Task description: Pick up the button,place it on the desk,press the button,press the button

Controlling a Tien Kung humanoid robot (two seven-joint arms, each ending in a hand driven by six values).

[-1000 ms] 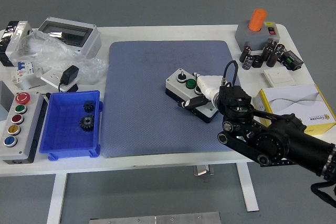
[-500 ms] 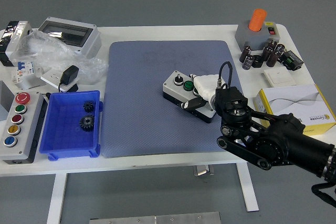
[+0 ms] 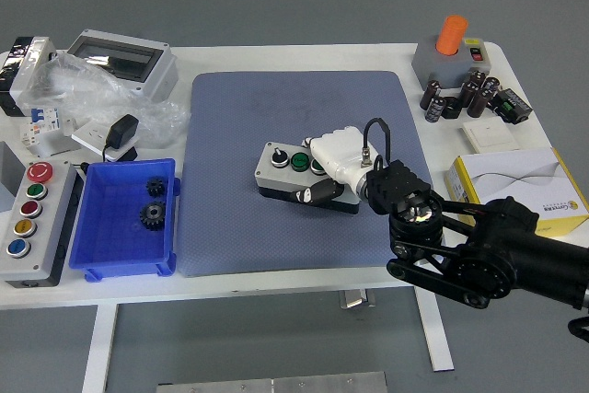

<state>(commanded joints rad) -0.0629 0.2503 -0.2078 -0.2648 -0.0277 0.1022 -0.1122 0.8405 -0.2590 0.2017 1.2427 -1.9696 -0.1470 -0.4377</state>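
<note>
Button box: the button box (image 3: 287, 170), grey-topped on a black base, is held up above the blue mat (image 3: 248, 135), just at 5 o'clock from the mat's middle; two green buttons and a black knob show on its top.
Right hand: the right hand (image 3: 333, 165) comes in from 4 o'clock, its white fingers (image 3: 333, 146) curled over the box's 3 o'clock end and a dark thumb along the box's near side, gripping it.
Left hand: out of view.
Surface: white table (image 3: 304, 275), the mat covering its middle.
9 o'clock side: blue bin (image 3: 97, 227) holding two black gears (image 3: 152, 215); grey panel of coloured buttons (image 3: 28, 218) at the table's edge.
2 o'clock corner: grey block with an orange knob (image 3: 450, 48), dark cylinders (image 3: 456, 100) beside it.
3 o'clock: a white and yellow carton (image 3: 515, 186).
Room: grey floor all around.
</note>
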